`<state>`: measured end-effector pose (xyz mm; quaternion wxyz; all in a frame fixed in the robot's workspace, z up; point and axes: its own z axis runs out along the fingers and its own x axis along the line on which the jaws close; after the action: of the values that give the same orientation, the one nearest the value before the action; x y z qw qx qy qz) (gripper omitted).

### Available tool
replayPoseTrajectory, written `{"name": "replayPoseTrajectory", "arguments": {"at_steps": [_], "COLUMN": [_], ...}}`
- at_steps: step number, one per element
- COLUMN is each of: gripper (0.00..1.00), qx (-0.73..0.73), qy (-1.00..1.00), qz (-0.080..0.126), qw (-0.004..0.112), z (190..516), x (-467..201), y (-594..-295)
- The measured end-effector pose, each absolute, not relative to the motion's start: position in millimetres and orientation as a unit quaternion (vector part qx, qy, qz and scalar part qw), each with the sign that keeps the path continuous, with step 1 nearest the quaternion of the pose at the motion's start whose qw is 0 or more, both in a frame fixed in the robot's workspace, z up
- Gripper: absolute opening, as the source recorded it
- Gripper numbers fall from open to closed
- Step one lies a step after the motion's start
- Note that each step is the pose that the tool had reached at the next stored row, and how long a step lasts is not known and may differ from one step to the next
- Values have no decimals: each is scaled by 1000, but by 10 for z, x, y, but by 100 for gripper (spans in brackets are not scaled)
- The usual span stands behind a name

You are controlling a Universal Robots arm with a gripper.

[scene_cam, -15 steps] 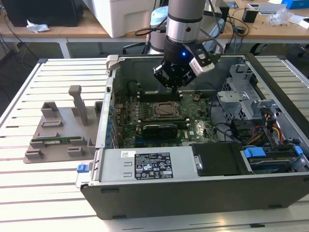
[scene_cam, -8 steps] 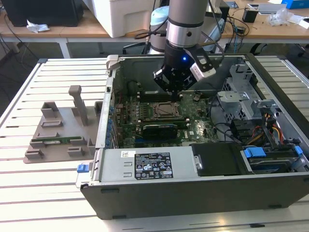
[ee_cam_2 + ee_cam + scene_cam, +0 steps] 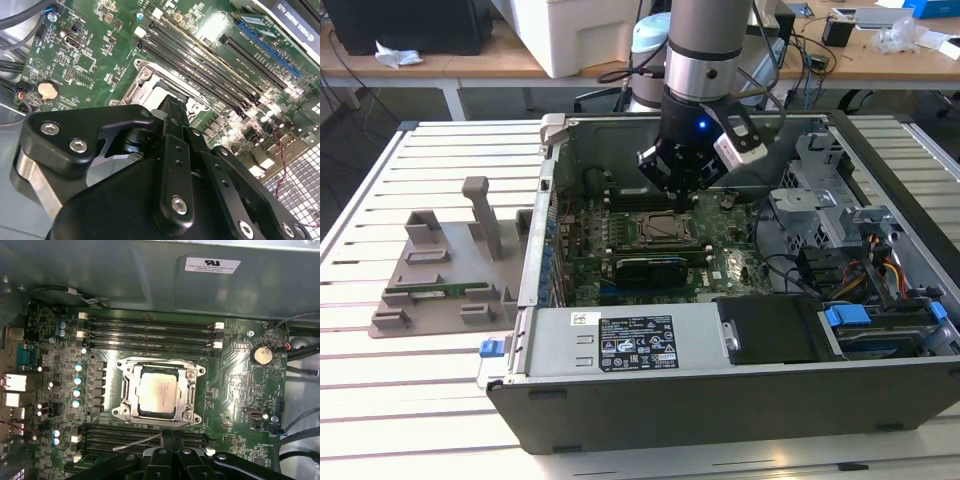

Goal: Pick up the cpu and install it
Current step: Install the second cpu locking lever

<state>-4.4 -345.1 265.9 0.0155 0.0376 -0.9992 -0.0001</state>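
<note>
The cpu (image 3: pixel 157 394) lies flat inside the metal frame of the socket (image 3: pixel 131 410) on the green motherboard (image 3: pixel 235 385), with its silvery top facing up, as the first wrist view shows. In the exterior view the same square chip (image 3: pixel 657 228) sits in the middle of the board, inside the open computer case (image 3: pixel 740 390), which rests on a slatted white worktop (image 3: pixel 410 390). The hand (image 3: pixel 682 190) hangs above the board, just beside the socket and a little behind it, and it carries nothing that I can see. Its fingers are pressed together: in the first wrist view the black fingers (image 3: pixel 170 442) appear close to each other at the edge of the picture, near the socket frame. In the second wrist view the black body of the hand (image 3: pixel 172 165) covers the socket area, and the long memory slots (image 3: pixel 210 70) run beside it. A thin metal lever (image 3: pixel 137 442) lies across the lower memory slots, near the socket. On the exterior view's left a grey holder (image 3: pixel 450 270) stands on the worktop, apart from the case.
</note>
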Motion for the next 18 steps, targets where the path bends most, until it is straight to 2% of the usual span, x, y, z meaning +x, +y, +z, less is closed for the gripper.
{"name": "replayPoseTrajectory", "arguments": {"at_steps": [7,11,12,18], "gripper": [11,11,11,11], "qx": [38,38,38,39], "qy": [-999,-998,-997,-997], "qz": [-1,-38,-58,-63], "qw": [16,14,13,13], "z": [2633,2632,2632,2590], "x": [-45,-45,-46,-73], "y": [-3478,-3480,-3486,-3614]}}
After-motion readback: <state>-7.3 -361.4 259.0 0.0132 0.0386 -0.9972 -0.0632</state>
